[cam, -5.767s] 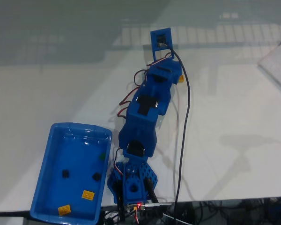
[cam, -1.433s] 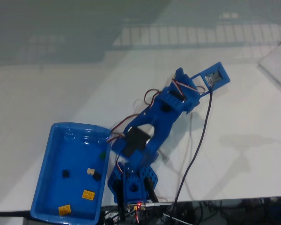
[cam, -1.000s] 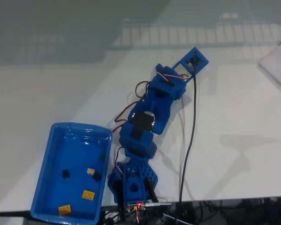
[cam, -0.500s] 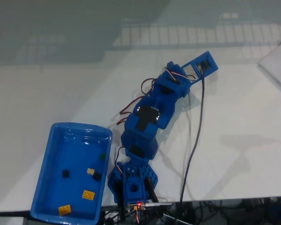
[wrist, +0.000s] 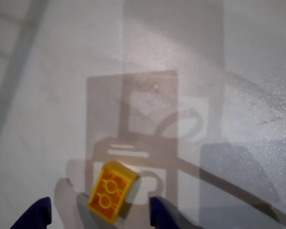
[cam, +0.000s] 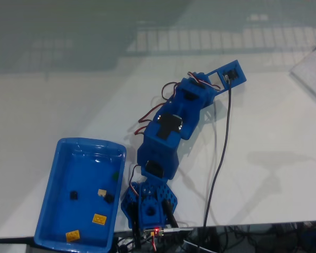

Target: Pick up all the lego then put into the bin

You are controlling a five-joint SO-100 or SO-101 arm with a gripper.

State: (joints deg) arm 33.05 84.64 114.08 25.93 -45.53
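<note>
In the wrist view a yellow lego brick (wrist: 112, 192) lies tilted on the white table, hollow underside showing. My gripper (wrist: 97, 213) is open, its two blue fingertips (wrist: 37, 213) standing apart on either side of the brick, neither visibly pressing it. In the fixed view my blue arm (cam: 171, 124) stretches from its base toward the upper right. The blue bin (cam: 50, 190) sits at the lower left and holds several lego pieces: two yellow (cam: 99, 219), two black (cam: 73, 195), one beige and one green.
A black cable (cam: 221, 137) hangs from the wrist camera mount (cam: 229, 74) down to the table's front edge. The arm's base (cam: 147, 208) stands right beside the bin. A pale sheet (cam: 312, 74) lies at the far right edge.
A beige brick has appeared in the bin since the oldest frame. Over the last second the arm swung left, then back right and reached out slightly farther.
</note>
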